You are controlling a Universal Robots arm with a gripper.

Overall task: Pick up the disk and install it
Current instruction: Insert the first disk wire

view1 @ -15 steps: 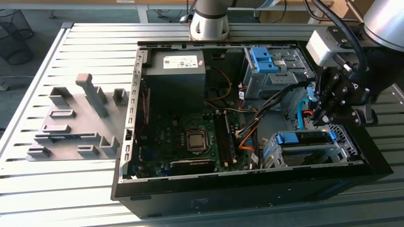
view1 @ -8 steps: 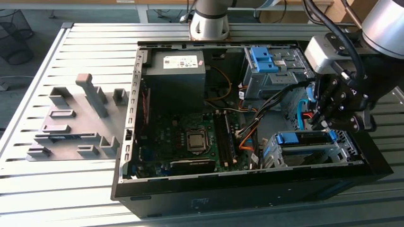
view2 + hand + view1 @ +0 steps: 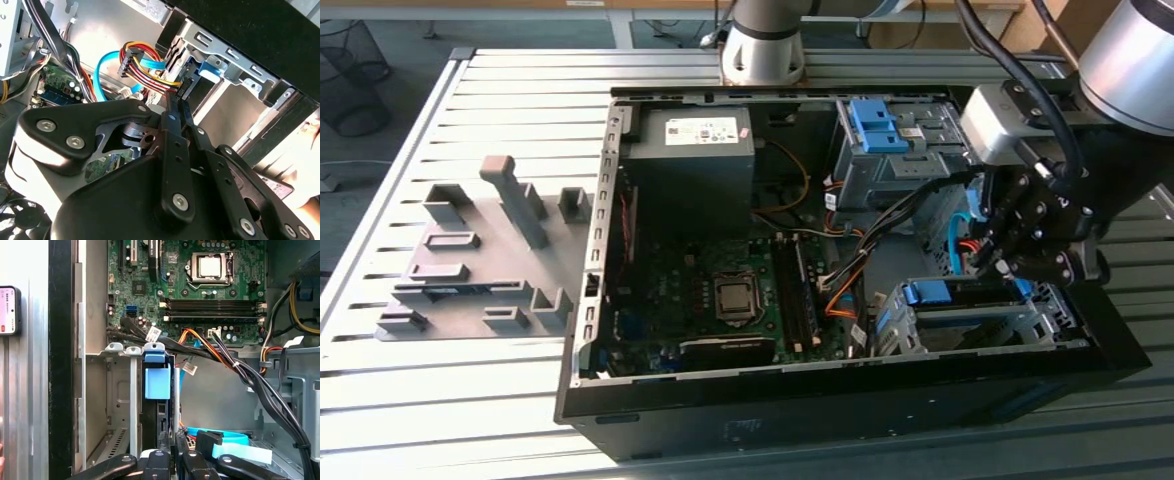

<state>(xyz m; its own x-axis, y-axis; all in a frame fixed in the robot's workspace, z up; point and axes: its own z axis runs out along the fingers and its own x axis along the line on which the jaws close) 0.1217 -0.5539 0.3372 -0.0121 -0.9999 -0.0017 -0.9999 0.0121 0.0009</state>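
Note:
The disk (image 3: 958,292) sits on edge in the metal drive cage (image 3: 987,330) at the front corner of the open computer case, on the exterior view's right. Its blue bracket (image 3: 157,384) faces out of the slot in the first wrist view. My gripper (image 3: 1003,268) hangs inside the case right behind the cage. Its two fingers (image 3: 172,145) lie close together, shut, and their tips reach the disk's rear edge beside the coloured power plug (image 3: 131,62). The gripper (image 3: 172,440) points straight down. Whether the tips touch the disk is hidden.
Cable bundles (image 3: 240,365) and a light blue data cable (image 3: 225,437) run close beside the fingers. The motherboard (image 3: 720,290) fills the case floor, with a grey box (image 3: 691,150) at the back. A second cage with a blue bracket (image 3: 874,125) stands behind. A grey fixture plate (image 3: 480,250) lies outside.

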